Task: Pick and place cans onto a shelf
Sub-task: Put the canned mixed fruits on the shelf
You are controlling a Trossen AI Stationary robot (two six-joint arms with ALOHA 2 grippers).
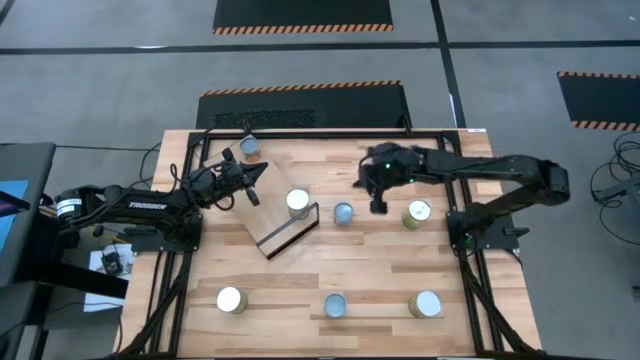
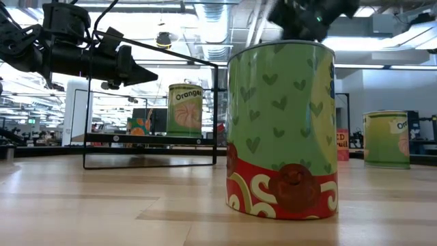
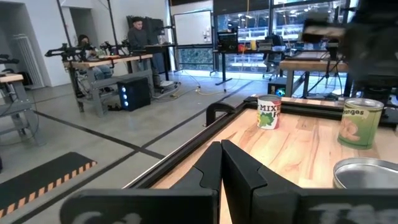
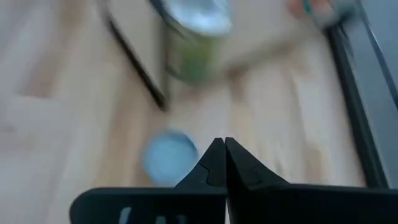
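The shelf [image 1: 262,215], a pale plywood panel with a black frame [image 2: 150,137] at one end, lies slantwise at the table's middle left. One can [image 1: 298,201] stands on it by the frame. Another stands on the shelf's far end. Other cans stand on the table: two mid-table [image 1: 343,212] [image 1: 417,213], and three along the near edge [image 1: 231,299] [image 1: 335,305] [image 1: 425,304]. My left gripper [image 1: 262,172] is shut and level, above the shelf, toward its far end. My right gripper [image 1: 378,205] is shut and empty, above the table beside the blue-topped can [image 4: 169,155].
A black rail frame [image 1: 470,180] runs round the table's edges. In the low view the near middle can [image 2: 281,130] fills the foreground. Bare wood lies between the mid-table cans and the near row. People sit at benches in the room beyond.
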